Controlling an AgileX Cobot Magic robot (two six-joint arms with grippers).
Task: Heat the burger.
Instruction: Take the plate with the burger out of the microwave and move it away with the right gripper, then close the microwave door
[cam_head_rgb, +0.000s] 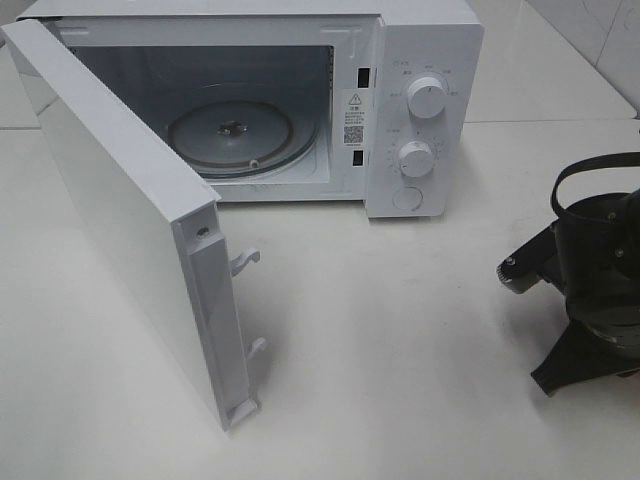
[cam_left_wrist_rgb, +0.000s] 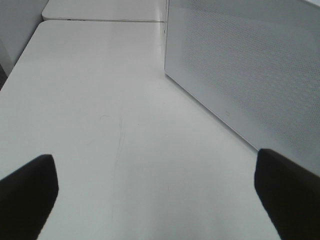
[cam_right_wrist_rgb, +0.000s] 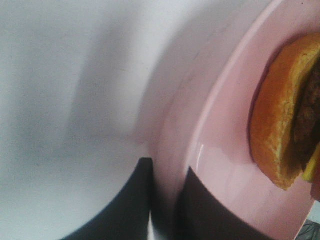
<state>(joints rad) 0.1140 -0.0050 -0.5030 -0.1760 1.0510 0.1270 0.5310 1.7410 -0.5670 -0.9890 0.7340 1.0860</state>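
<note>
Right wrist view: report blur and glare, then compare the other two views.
Right wrist view: smeared by blur, the golden-brown bun burger soft-edged, a small glint on the pink round plate. Left wrist view: sharp, evenly lit. Exterior high view: crisp, with reflections on the glass turntable inside the white microwave.

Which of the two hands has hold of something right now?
The right hand: its fingers pinch the rim of the pink plate with the burger on it. The left hand is open over the bare table.
</note>
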